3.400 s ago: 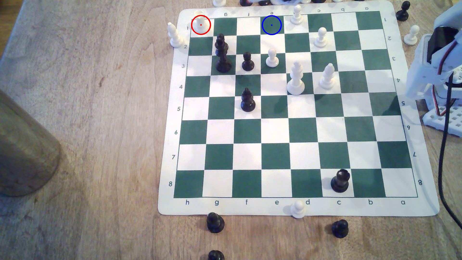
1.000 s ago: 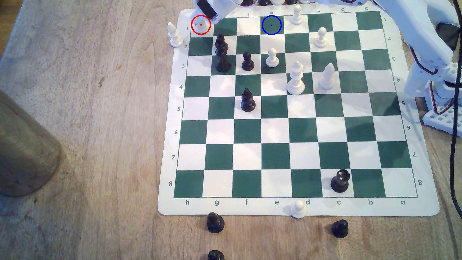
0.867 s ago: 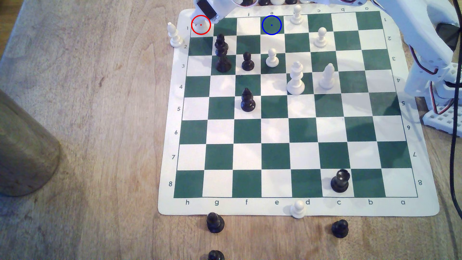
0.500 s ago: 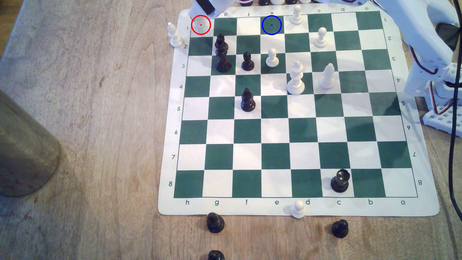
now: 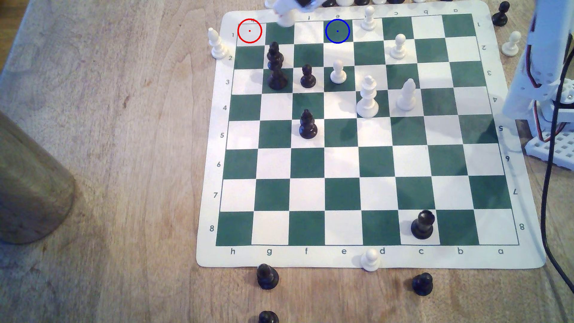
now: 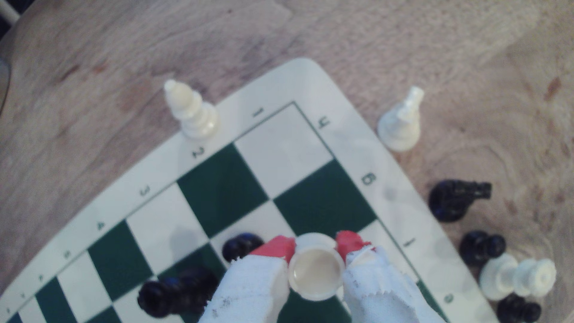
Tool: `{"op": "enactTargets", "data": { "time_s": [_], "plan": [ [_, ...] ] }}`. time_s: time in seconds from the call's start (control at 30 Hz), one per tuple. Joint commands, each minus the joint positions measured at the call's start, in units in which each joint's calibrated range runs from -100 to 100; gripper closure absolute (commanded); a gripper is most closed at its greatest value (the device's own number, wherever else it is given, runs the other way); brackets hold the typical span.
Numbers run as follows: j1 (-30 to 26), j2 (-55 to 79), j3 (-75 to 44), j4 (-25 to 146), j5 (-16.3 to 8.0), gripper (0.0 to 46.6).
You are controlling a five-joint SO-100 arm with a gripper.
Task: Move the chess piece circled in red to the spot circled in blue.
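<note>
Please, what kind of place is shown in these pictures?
Probably a home or hobby tabletop set up for robot chess, not a factory. A roll-up green and white chess mat lies on a worn wooden table, captured pieces stand around it, and a small white arm's claw holds a white rook.

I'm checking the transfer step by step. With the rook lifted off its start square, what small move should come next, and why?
Probably carry the rook on toward the exterior view's right, staying high. The pincer is shut on it and it hangs over the g-file, short of the blue-ringed square, which is bare. The white pawn stands just beyond that square, so stop before it.
</note>
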Motion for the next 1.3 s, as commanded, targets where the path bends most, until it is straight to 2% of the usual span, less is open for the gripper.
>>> {"op": "enactTargets", "data": {
  "time_s": [0.0,0.17,0.43,0.7,1.27],
  "plan": [
    [1.5,-14.1,6.8,-1.3,0.9,46.4],
    [3.1,-17.9,16.1,-2.8,2.2,46.4],
    [6.7,-18.3,23.1,-6.0,4.0,46.4],
    [5.8,-15.5,24.6,-9.2,3.6,46.4],
    [6.6,-8.5,23.7,-12.0,4.4,46.4]
  ]
}}
